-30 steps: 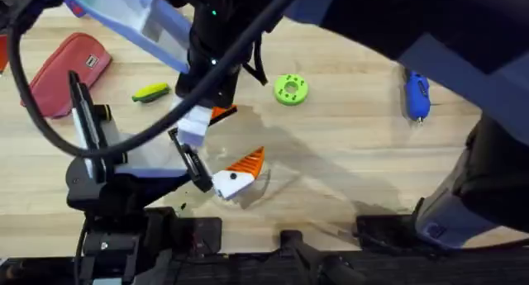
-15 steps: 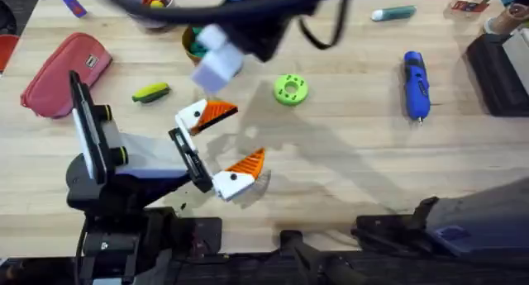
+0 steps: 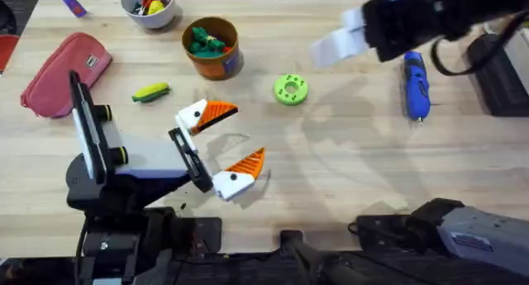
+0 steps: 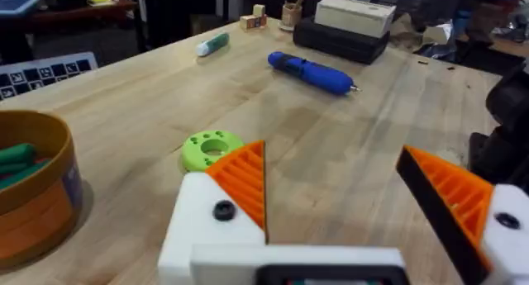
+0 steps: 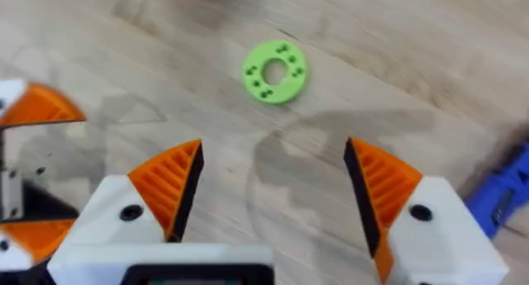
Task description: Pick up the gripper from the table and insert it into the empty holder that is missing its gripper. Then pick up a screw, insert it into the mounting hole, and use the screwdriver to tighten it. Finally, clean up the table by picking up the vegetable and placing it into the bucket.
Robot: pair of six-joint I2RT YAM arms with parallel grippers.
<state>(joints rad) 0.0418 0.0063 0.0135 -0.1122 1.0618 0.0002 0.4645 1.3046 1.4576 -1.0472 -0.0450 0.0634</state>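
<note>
Overhead, the right gripper (image 5: 273,194) hangs wide open and empty near the screwdriver (image 3: 416,85); the left gripper (image 3: 225,144) rests spread, holding nothing.

The pale wooden surface (image 3: 347,178) has a matt, fine grain. The blue pen-shaped screwdriver (image 3: 416,85) looks like smooth plastic, the red pouch (image 3: 62,70) like soft cloth, the green round disc (image 3: 290,89) like matt plastic.

The round orange-brown tub (image 3: 212,47) stands at the table's far side, a white bowl (image 3: 149,6) to its left. The small corn cob (image 3: 150,92) lies nearer, left of the green disc (image 3: 290,89); the blue pen-shaped screwdriver (image 3: 415,86) lies far right.
</note>
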